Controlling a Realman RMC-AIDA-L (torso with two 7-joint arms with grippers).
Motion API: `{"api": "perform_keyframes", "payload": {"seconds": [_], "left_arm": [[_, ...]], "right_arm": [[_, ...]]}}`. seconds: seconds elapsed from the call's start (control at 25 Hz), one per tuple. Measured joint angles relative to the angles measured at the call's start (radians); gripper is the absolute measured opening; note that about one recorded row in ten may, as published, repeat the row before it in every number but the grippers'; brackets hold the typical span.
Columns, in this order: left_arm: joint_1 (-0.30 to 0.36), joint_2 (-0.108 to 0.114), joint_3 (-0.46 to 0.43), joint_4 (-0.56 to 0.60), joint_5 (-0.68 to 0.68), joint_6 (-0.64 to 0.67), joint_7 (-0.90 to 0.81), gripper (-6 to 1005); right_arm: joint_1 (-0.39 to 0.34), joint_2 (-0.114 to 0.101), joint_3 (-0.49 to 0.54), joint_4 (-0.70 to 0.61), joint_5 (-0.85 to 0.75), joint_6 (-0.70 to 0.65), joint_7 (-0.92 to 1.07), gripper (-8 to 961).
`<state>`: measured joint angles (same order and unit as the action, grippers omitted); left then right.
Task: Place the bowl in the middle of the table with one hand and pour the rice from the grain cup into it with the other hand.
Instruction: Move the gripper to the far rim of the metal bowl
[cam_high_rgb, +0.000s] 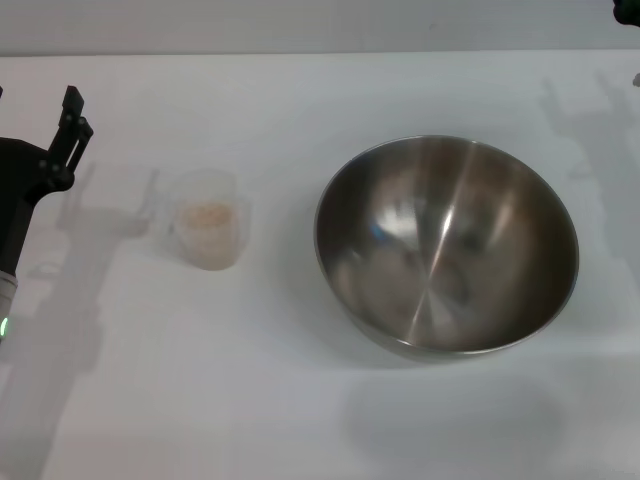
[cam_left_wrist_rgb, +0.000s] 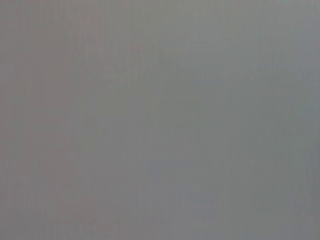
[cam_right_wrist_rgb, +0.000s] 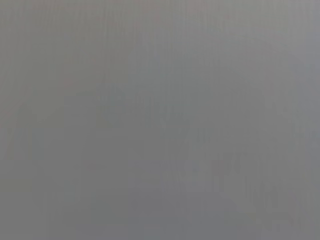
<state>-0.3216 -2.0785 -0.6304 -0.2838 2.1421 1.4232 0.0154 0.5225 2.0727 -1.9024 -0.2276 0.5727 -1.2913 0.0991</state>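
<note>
The steel bowl (cam_high_rgb: 447, 245) stands upright on the white table (cam_high_rgb: 300, 420), right of the middle; its inside holds nothing. The clear grain cup (cam_high_rgb: 208, 220) stands upright left of the middle, with a small heap of rice (cam_high_rgb: 208, 214) in it. My left gripper (cam_high_rgb: 70, 125) is at the table's left edge, left of the cup and apart from it, holding nothing. Only a dark bit of my right gripper (cam_high_rgb: 629, 10) shows at the far right corner, well away from the bowl. Both wrist views show only plain grey.
The table's far edge (cam_high_rgb: 300, 53) runs along the top of the head view. White tabletop lies between the cup and the bowl and in front of both.
</note>
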Motion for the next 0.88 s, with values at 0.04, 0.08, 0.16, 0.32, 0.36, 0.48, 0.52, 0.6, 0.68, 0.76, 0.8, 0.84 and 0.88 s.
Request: {"api": "perform_keyframes", "payload": {"seconds": [0.04,0.08,0.16,0.32,0.36,0.48,0.52,0.6,0.68,0.76,0.8,0.84,0.88], "left_arm": [[0.000,0.000,0.000,0.000,0.000,0.000,0.000,821],[-0.001,0.000,0.000,0.000,-0.001,0.000,0.000,821],[-0.001,0.000,0.000,0.000,-0.001,0.000,0.000,821],[0.001,0.000,0.000,0.000,0.000,0.002,0.000,821],[0.002,0.000,0.000,0.000,0.000,0.003,0.000,820],[0.005,0.000,0.000,0.000,0.001,0.003,-0.002,820],[0.006,0.000,0.000,0.000,0.001,0.001,-0.003,820],[0.007,0.000,0.000,0.000,0.001,0.000,-0.004,820],[0.008,0.000,0.000,0.000,0.001,-0.001,-0.004,820],[0.009,0.000,0.000,0.000,0.001,-0.001,-0.005,820],[0.009,0.000,0.000,0.000,0.001,-0.001,-0.005,820],[0.010,0.000,0.000,0.000,0.001,-0.001,-0.009,820],[0.010,0.000,0.000,0.000,0.001,-0.001,-0.008,819]], "right_arm": [[0.002,-0.002,0.006,-0.002,0.000,0.007,0.000,760],[0.005,-0.005,0.027,-0.013,-0.001,0.036,-0.009,760],[0.005,-0.006,0.039,-0.021,-0.002,0.051,-0.025,760],[-0.008,-0.005,0.082,-0.088,-0.001,0.107,-0.188,760],[-0.015,-0.002,0.093,-0.109,-0.001,0.116,-0.237,760],[-0.040,0.004,0.120,-0.177,-0.002,0.148,-0.352,760],[-0.040,0.004,0.120,-0.177,-0.002,0.148,-0.352,760],[-0.053,0.005,0.123,-0.210,-0.002,0.174,-0.385,760],[-0.080,0.006,0.146,-0.295,-0.002,0.271,-0.450,760],[-0.093,0.007,0.163,-0.343,-0.002,0.334,-0.472,760],[-0.106,0.008,0.178,-0.389,-0.002,0.394,-0.485,760],[-0.119,0.008,0.195,-0.445,-0.002,0.478,-0.492,760],[-0.138,0.008,0.230,-0.569,-0.003,0.668,-0.493,760]]}}
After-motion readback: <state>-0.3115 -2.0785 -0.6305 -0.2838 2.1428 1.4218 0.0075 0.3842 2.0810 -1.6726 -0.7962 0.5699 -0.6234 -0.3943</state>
